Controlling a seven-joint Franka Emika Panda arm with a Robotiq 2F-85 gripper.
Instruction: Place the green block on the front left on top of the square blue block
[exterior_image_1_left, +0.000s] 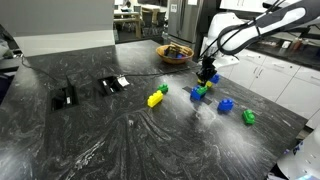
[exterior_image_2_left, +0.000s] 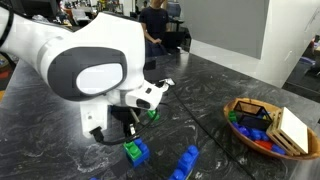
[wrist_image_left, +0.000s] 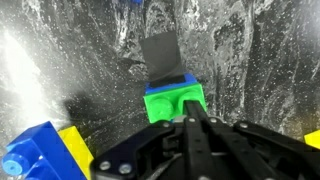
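Note:
The small light-green block (wrist_image_left: 172, 103) sits on top of the square blue block (wrist_image_left: 186, 80), whose edge shows just behind it in the wrist view. The pair also shows in an exterior view, green block (exterior_image_2_left: 130, 150) against blue block (exterior_image_2_left: 142, 153). My gripper (wrist_image_left: 187, 108) is directly above them with its fingers closed together, the tips at the green block's near edge and not around it. In an exterior view the gripper (exterior_image_1_left: 207, 74) hangs over the green and blue pair (exterior_image_1_left: 198, 93).
A blue-and-yellow piece (wrist_image_left: 40, 150) lies close beside the stack. A yellow block (exterior_image_1_left: 155, 99), a green block (exterior_image_1_left: 163, 89), a blue block (exterior_image_1_left: 226, 104) and a green block (exterior_image_1_left: 248, 116) lie around. A basket (exterior_image_2_left: 240, 108) of bricks stands nearby.

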